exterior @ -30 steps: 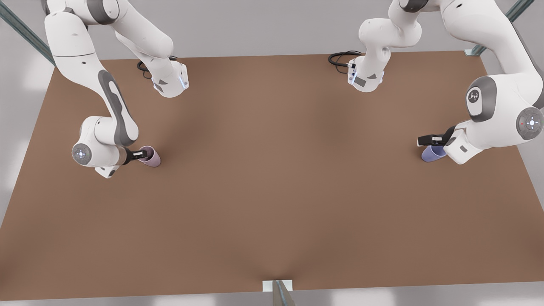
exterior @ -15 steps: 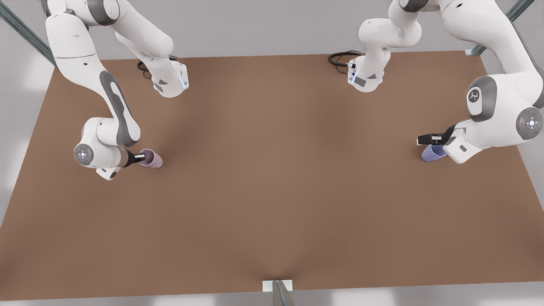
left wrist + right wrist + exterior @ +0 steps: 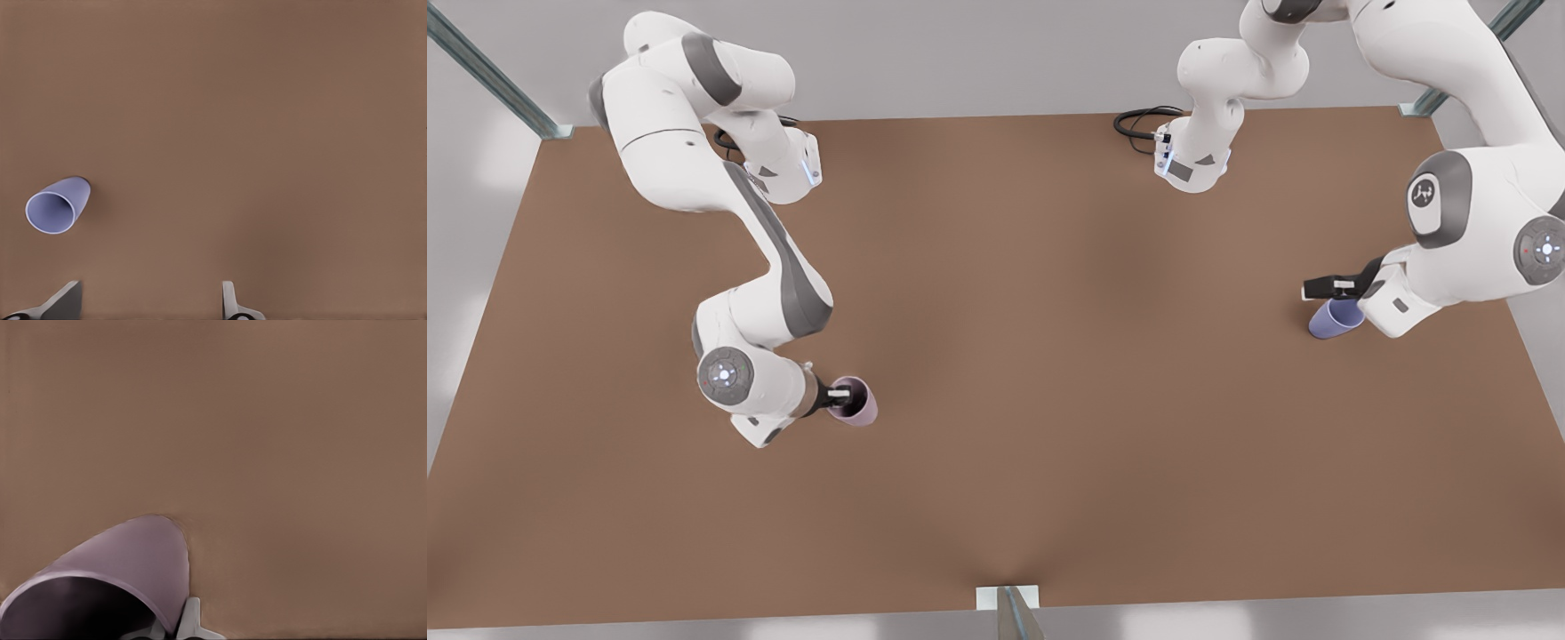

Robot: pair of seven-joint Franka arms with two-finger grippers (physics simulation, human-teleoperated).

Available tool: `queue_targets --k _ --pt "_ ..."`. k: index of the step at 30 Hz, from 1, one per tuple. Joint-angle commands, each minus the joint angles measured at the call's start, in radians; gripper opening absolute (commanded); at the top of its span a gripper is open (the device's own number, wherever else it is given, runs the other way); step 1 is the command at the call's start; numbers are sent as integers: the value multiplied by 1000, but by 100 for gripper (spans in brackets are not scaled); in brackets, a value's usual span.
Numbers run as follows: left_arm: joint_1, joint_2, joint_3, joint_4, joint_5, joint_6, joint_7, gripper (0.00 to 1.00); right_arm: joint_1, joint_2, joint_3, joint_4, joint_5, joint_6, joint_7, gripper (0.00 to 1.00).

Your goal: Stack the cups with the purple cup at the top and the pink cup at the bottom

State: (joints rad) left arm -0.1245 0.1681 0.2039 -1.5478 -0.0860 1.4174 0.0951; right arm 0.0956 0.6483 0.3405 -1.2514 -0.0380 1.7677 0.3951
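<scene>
The right gripper (image 3: 838,391) is closed on the rim of the pink cup (image 3: 854,402): one finger (image 3: 189,620) presses the outside of the wall, the other sits inside the dark mouth, as the right wrist view shows at close range. In the front view this cup sits left of the table's (image 3: 1049,356) middle and toward the near edge; whether its base touches the tabletop cannot be told. The left gripper (image 3: 1332,289) is near the table's right edge in the front view, over the purple cup (image 3: 1334,318). Its jaws are spread wide and hold nothing; in the left wrist view the two fingertips (image 3: 230,300) stand well apart, and the purple cup (image 3: 57,205) lies off to one side of them, outside the gap, its mouth toward the camera. The two cups are well apart, on opposite sides of the table. No writing or label shows on either cup; the arm over the purple cup carries a small white emblem (image 3: 1424,190) on its grey joint cover, too small to read.
</scene>
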Motion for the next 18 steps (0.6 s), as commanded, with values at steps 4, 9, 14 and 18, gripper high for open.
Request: queue_targets --k 4,9,14,18 --pt "0 -4 6 0 0 -8 0 100 196 198 -1 340 1 -54 338 21" --pt "0 -4 8 0 0 -8 0 100 386 395 -75 515 -6 50 429 21" --pt "0 -5 8 0 0 -8 0 100 443 510 -112 552 -8 167 435 21" --pt "2 11 8 -2 6 9 0 100 446 534 -113 550 -8 170 435 21"
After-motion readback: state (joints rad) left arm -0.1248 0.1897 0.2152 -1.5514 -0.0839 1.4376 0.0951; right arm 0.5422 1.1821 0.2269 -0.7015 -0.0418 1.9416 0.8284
